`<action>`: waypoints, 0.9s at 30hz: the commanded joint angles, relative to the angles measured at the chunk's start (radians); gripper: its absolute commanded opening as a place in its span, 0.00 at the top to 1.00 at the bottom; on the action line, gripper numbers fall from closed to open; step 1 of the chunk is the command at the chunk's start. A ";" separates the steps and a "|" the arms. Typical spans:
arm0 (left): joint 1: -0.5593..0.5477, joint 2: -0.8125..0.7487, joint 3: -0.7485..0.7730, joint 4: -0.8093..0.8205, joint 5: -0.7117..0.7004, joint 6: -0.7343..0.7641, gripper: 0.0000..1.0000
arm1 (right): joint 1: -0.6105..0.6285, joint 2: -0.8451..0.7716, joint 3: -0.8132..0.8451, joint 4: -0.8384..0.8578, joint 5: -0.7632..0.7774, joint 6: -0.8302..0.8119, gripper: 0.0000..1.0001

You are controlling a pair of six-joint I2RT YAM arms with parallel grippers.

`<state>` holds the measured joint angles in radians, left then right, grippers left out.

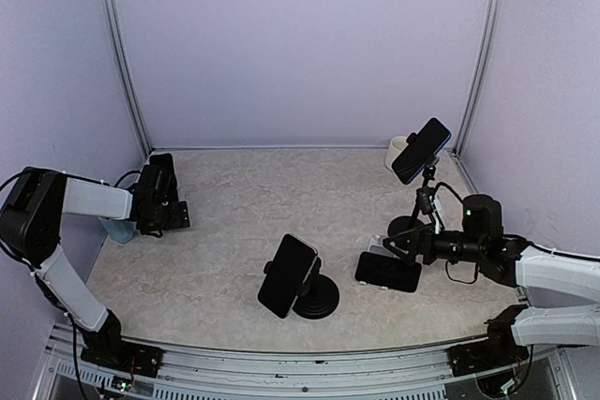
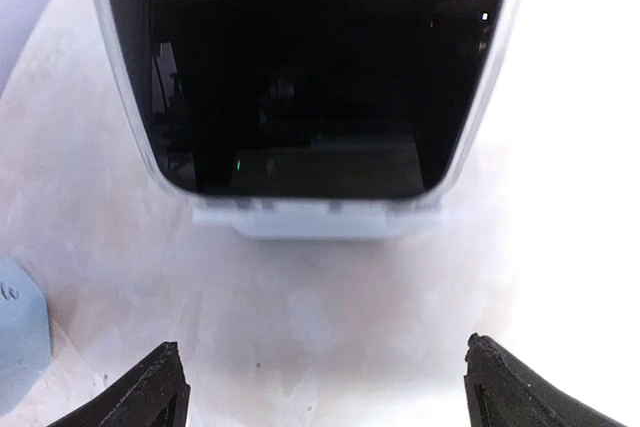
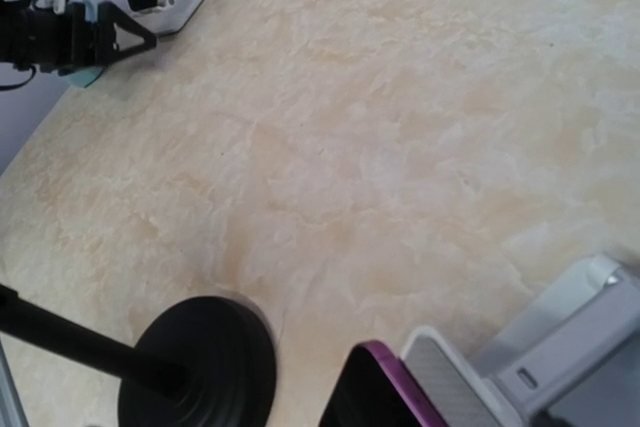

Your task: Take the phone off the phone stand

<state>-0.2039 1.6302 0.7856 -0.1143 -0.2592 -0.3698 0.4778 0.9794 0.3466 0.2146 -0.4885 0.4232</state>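
A black-screened phone in a pale case leans on the white lip of its phone stand, filling the left wrist view. My left gripper sits just short of it, open, with bare table between the fingertips. At the right, a second phone with a purple edge rests on a silver stand. My right gripper hovers beside it, open and holding nothing; its fingers do not show in the right wrist view.
A third phone on a round black stand is at centre front. A fourth sits high on a tall stand with a round black base. A white cup is at the back right, a light blue object by the left gripper.
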 commanded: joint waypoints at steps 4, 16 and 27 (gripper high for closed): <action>0.009 -0.007 0.029 0.118 -0.027 -0.039 0.06 | 0.013 -0.043 -0.017 -0.010 0.012 -0.009 0.09; 0.043 0.091 0.126 0.115 -0.005 -0.046 0.10 | 0.013 -0.084 -0.031 -0.029 0.022 -0.004 0.08; 0.060 0.096 0.144 0.092 -0.051 0.026 0.11 | 0.013 -0.088 -0.035 -0.028 0.024 -0.005 0.09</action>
<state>-0.1558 1.7161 0.9028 -0.0299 -0.2764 -0.4053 0.4782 0.9031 0.3244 0.1841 -0.4698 0.4236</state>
